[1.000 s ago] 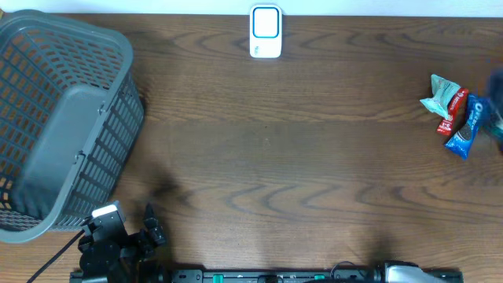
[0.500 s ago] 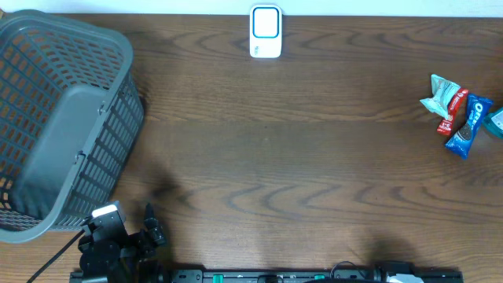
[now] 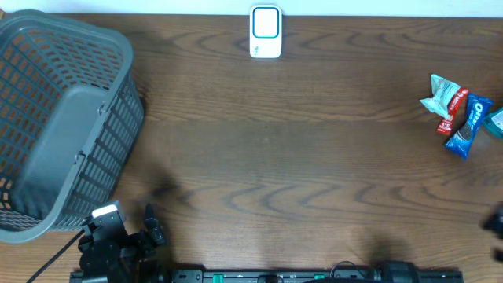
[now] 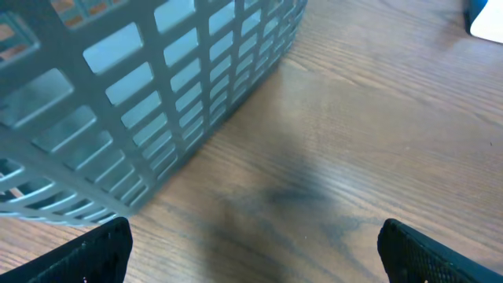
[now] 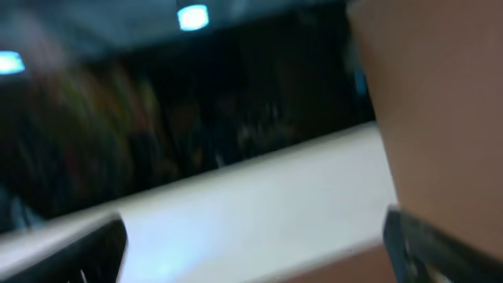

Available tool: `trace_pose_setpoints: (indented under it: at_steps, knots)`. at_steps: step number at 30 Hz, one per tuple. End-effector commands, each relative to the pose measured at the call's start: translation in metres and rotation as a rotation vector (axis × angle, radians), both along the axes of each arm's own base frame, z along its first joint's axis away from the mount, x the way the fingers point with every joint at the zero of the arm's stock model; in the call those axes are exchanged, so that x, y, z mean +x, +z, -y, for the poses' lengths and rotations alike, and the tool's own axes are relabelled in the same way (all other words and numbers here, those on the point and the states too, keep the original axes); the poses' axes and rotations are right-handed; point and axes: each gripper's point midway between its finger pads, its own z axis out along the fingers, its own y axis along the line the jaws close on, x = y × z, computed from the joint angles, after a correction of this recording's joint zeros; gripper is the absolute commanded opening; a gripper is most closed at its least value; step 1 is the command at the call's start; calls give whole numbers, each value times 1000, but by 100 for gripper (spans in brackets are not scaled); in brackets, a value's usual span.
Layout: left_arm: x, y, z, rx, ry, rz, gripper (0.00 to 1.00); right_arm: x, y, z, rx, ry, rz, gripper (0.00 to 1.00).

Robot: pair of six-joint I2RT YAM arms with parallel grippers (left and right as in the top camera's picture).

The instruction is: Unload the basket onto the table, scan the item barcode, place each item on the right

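Several small snack packets lie at the table's right side: a white and teal one [image 3: 437, 96], a red one [image 3: 451, 110], a blue Oreo packet [image 3: 469, 126] and a teal one [image 3: 497, 122] cut by the frame edge. The white barcode scanner [image 3: 266, 31] stands at the far middle edge. My left gripper [image 3: 155, 224] rests open at the near left beside the basket, with only bare wood between its fingers [image 4: 253, 251]. My right gripper [image 5: 255, 251] is open and empty in a blurred wrist view. A dark part of the right arm [image 3: 495, 224] shows at the right edge.
A large grey slatted basket [image 3: 118, 47] fills the left side of the table, and its wall [image 4: 157, 94] stands close in front of the left gripper. The arms' base rail [image 3: 267, 275] runs along the near edge.
A blur at the right edge has cleared, leaving a teal packet beside the Oreo packet. A dark part of the right arm now shows low at the right edge. The left arm is still.
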Motion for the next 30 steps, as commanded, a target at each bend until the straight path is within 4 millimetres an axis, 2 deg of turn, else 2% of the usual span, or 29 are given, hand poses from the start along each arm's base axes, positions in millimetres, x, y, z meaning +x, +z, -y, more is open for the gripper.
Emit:
trace_pose_setpoints:
  at_steps: [1, 9, 15, 18, 25, 30]
  knots:
    - [0, -1, 0, -3, 0, -1, 100, 24, -56, 0, -2, 4, -4, 99]
    - [0, -1, 0, -3, 0, -1, 100, 73, -168, 2, 83, 27, 28, 99]
    - [0, -1, 0, -3, 0, -1, 100, 96, -242, 14, 139, -27, -45, 99]
    - [0, -1, 0, -3, 0, -1, 100, 102, -270, 18, 151, -55, -84, 99]
    - [0, -1, 0, -3, 0, -1, 100, 109, -312, 31, 165, -138, -155, 99]
    - [0, -1, 0, -3, 0, -1, 100, 114, -344, 32, 165, -149, -213, 99]
